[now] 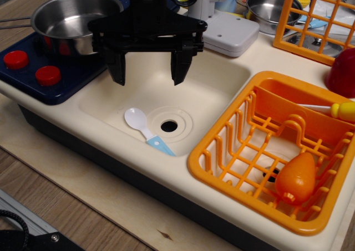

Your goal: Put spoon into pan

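Observation:
The spoon, with a white oval bowl and a light-blue handle, lies flat on the floor of the cream toy sink, just left of the drain hole. The shiny steel pan sits on the dark blue stove at the upper left, its thin wire handle pointing left. My black gripper hangs open and empty over the sink's back part, above and behind the spoon and right of the pan.
An orange dish basket fills the right basin, holding an orange toy and a yellow-handled utensil. Red stove knobs sit at the left. A white faucet base, a smaller steel bowl and an orange rack stand behind.

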